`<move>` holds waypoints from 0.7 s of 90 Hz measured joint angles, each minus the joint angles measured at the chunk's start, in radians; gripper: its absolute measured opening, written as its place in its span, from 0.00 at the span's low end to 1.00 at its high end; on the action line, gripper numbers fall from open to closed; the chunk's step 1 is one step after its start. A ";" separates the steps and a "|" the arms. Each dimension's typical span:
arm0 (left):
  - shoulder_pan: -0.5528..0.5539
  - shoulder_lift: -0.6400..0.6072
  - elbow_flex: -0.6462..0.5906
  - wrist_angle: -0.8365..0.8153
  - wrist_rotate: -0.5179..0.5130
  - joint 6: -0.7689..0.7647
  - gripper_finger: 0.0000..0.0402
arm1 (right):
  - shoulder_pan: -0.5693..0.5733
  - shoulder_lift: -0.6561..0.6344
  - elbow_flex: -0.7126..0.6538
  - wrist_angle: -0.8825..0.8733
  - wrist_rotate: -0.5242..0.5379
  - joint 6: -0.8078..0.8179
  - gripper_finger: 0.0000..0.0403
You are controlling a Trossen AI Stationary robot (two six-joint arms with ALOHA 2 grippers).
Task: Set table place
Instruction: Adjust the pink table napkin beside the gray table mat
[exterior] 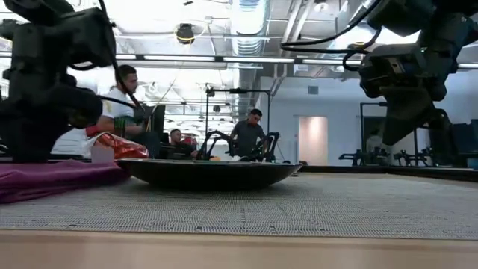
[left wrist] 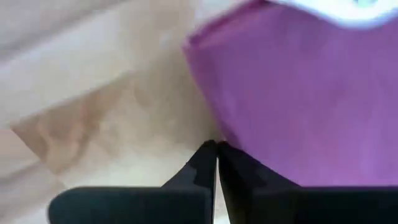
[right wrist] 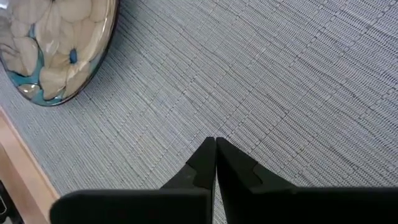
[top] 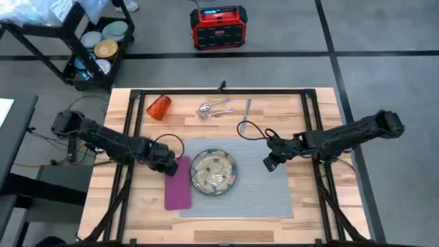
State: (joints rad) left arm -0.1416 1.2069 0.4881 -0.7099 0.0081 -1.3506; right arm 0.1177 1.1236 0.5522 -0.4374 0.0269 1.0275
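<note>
While the plate [top: 214, 172] sits on the grey mat [top: 264, 189] with the napkin [top: 179, 184] just left of it, the left gripper [top: 167, 165] hangs clenched at the napkin's far corner; the right gripper [top: 269, 163], also clenched, hovers over bare mat. Cup [top: 158, 108] and cutlery [top: 214, 109] lie at the table's [top: 309, 216] far edge.
</note>
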 joint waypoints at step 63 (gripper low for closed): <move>-0.443 0.111 0.296 -0.095 -0.179 -0.383 0.00 | 0.039 0.000 0.000 0.003 -0.002 0.010 0.00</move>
State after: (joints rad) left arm -0.5846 1.3181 0.7837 -0.8045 -0.1713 -1.7332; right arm 0.1562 1.1236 0.5522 -0.4342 0.0252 1.0377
